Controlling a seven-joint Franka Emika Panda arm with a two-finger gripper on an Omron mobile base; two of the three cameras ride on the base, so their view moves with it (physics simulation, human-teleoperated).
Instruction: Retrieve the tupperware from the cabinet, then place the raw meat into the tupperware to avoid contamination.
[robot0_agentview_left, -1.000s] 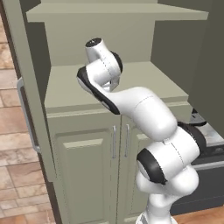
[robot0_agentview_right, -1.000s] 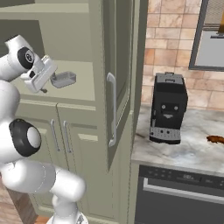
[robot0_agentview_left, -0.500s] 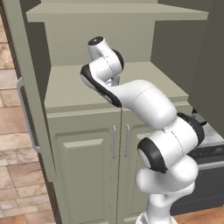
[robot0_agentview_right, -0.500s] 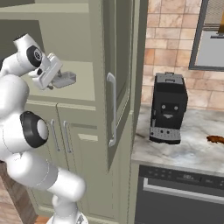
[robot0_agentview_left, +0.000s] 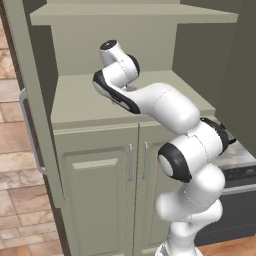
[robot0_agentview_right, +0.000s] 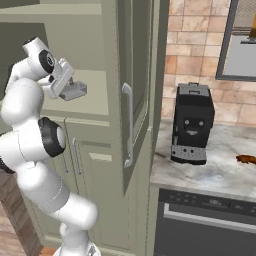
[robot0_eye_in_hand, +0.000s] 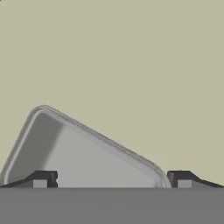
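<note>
From the left base view, you see the arm reaching into the open upper bay of the cabinet (robot0_agentview_left: 95, 170), wrist bent over its shelf; the hand itself is hidden behind the wrist.

In the right base view, your gripper (robot0_agentview_right: 70, 89) sits on the tupperware (robot0_agentview_right: 76, 91), just above the shelf. The raw meat (robot0_agentview_right: 246, 159) lies well apart on the counter (robot0_agentview_right: 220, 172), beyond the coffee machine (robot0_agentview_right: 191, 124).

In the hand view, the fingertips (robot0_eye_in_hand: 41, 179) straddle the container, wide open, not yet closed on it. You're at the retrieval step; next, grip it and draw it out past the open door (robot0_agentview_right: 135, 90) without tipping it.
</note>
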